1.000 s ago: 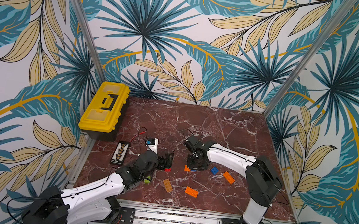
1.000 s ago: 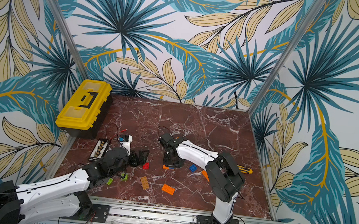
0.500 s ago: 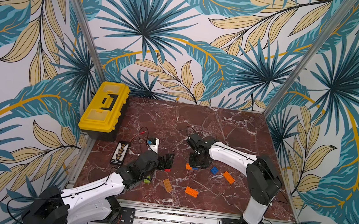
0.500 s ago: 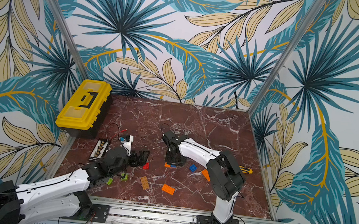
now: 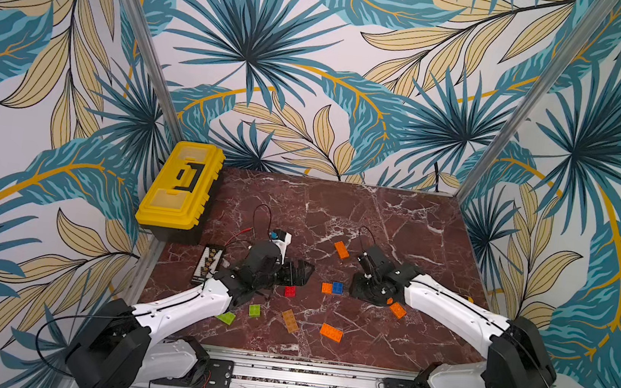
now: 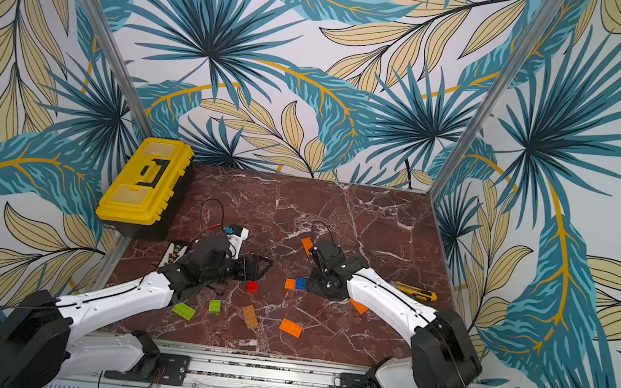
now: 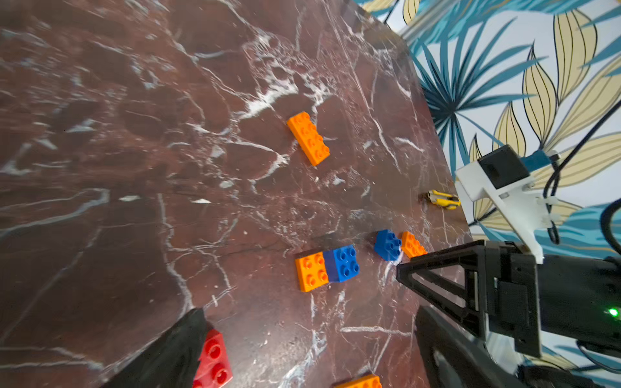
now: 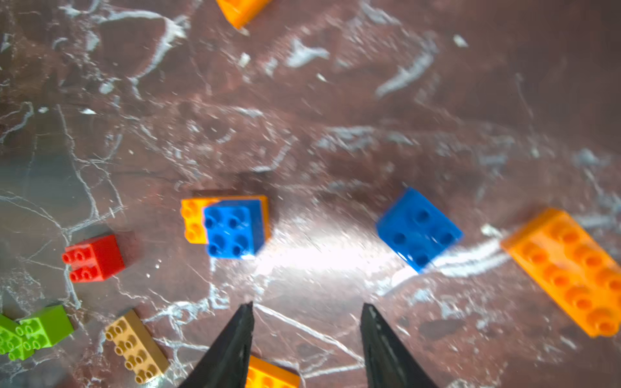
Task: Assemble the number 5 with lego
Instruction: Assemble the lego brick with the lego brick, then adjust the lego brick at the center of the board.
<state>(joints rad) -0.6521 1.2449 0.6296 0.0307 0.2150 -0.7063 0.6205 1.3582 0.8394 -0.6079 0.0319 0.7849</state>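
Blue brick [image 8: 233, 228] atop orange brick [image 8: 191, 220]; right tool [image 8: 307, 305] nearby, parted, empty; left tool [image 5: 297, 274] wide apart, empty

Your right pincer [image 8: 308, 305] parted over the table [image 8: 336, 134]

You see its jaws apart, gripping nothing. Past the tips, a blue brick [image 8: 233, 228] sits on an orange brick [image 8: 192, 220]. A loose blue brick [image 8: 418, 230] lies between that stack and a long orange brick [image 8: 568, 268]

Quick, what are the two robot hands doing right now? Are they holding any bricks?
Left gripper: wide open, holding nothing.
Right gripper: jaws apart, nothing between them.
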